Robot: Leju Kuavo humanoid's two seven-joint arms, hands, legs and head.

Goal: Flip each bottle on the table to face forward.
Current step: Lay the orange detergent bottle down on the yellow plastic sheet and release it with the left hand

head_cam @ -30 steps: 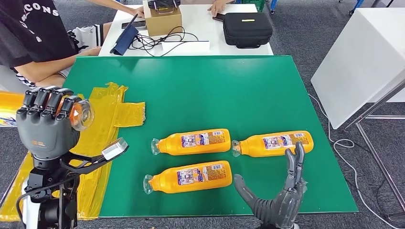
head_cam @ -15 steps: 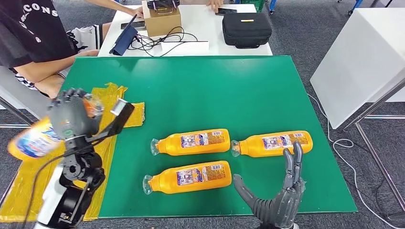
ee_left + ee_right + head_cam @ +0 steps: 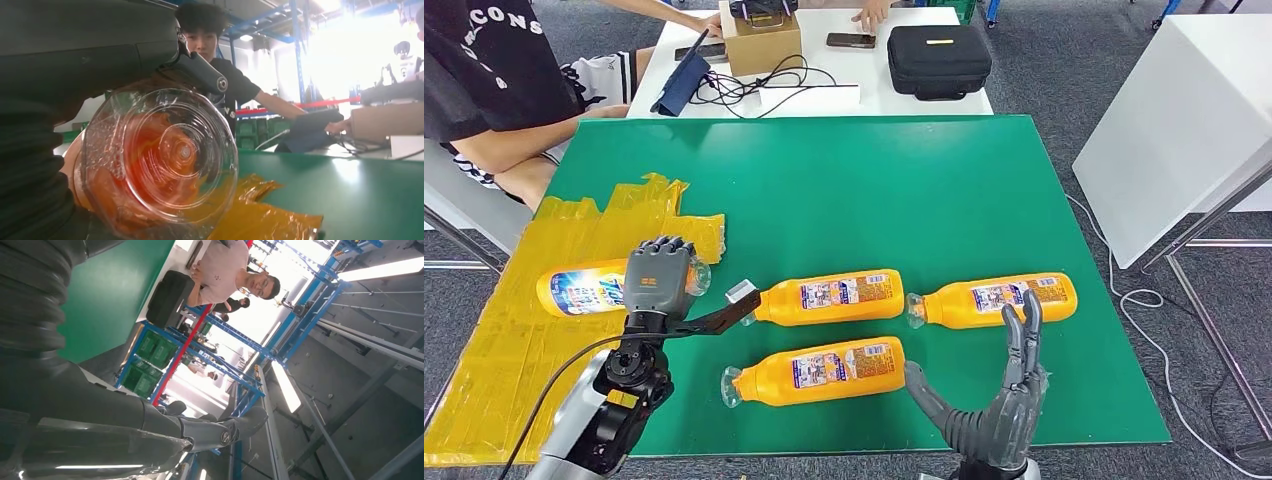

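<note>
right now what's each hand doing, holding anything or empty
Left hand: closed around an orange bottle lying over the yellow tape.
Right hand: open, holding nothing, fingers spread at the near edge of the green table.

The left robot hand is held low at the table's left side, its dark fingers curled over the top of an orange bottle lying on its side. The grey back of the hand faces up, and the silver forearm runs down from it toward the lower left. From the left wrist view, a finger reaches across the bottle's clear cap.

The right robot hand is raised at the near edge of the table, palm side turned to the left, holding nothing. Its fingers stand straight up close together, and the thumb sticks out to the left.
</note>
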